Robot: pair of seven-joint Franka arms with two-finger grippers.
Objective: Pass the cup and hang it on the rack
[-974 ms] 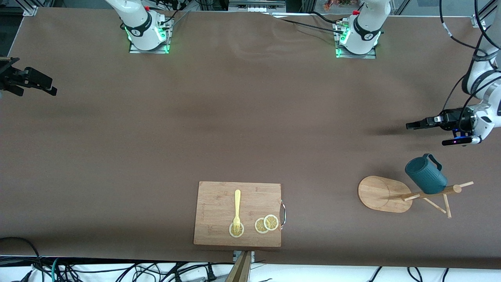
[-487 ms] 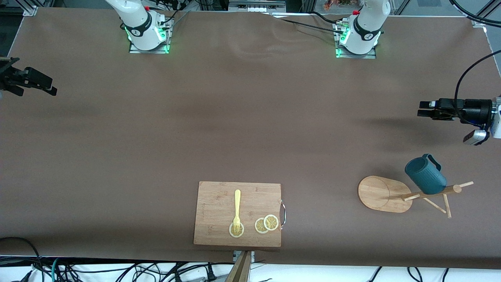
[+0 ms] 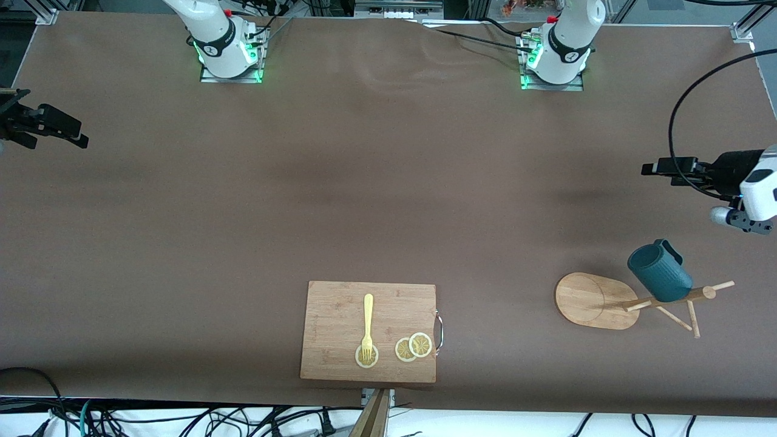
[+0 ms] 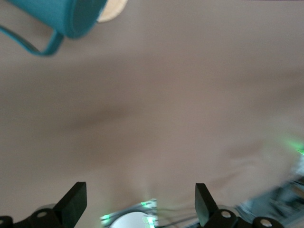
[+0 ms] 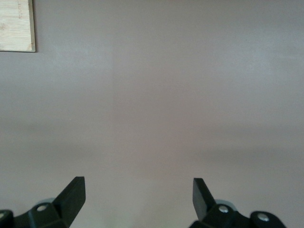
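Observation:
The dark teal ribbed cup [image 3: 660, 272] hangs on a peg of the light wooden rack [image 3: 590, 300] near the left arm's end of the table. The cup's bottom faces the right arm's end. In the left wrist view the cup [image 4: 64, 14] and its handle show at the edge, beside a bit of the rack's base [image 4: 115, 6]. My left gripper [image 3: 652, 167] is open and empty, in the air over bare table, apart from the cup. It also shows in the left wrist view [image 4: 137, 209]. My right gripper [image 3: 76, 135] waits open and empty at the right arm's end, and shows in the right wrist view [image 5: 137, 199].
A rectangular wooden cutting board [image 3: 368, 331] lies near the front edge with a yellow fork [image 3: 368, 325] and lemon slices [image 3: 413, 347] on it. Its corner shows in the right wrist view [image 5: 16, 26]. Another robot arm's base [image 4: 133, 221] shows between the left fingers.
My left gripper has drawn away from the cup and turned at the wrist, open all the while. The cup stays on the rack. The right arm has not moved.

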